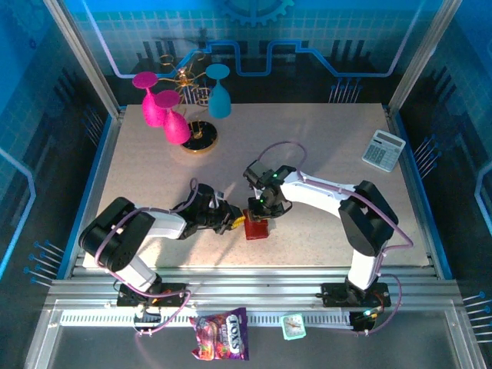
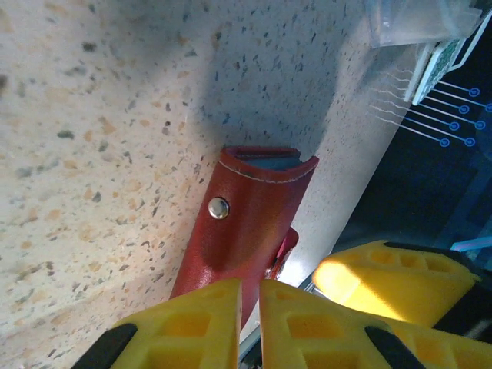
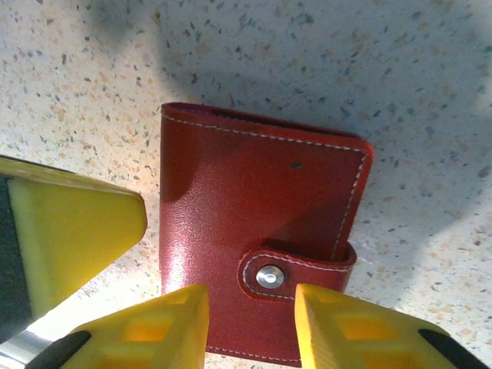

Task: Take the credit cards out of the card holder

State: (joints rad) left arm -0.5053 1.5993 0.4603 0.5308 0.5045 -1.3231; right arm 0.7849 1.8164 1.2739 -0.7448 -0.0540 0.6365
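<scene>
card holder [image 1: 256,228] sits closed on the table [image 1: 330,161], front-centre, betw both arms, snap tab [image 3: 296,265] fastened. right gripper [image 3: 252,307] is over its face, fingers apart, one each side of the snap stud [image 3: 270,277], not clamping. left gripper [image 2: 250,296] is at the holder's end, fingers almost together w/ just a slit; can't tell if it pinches the edge. calculator [image 1: 383,150] sits far right, well apart
</scene>
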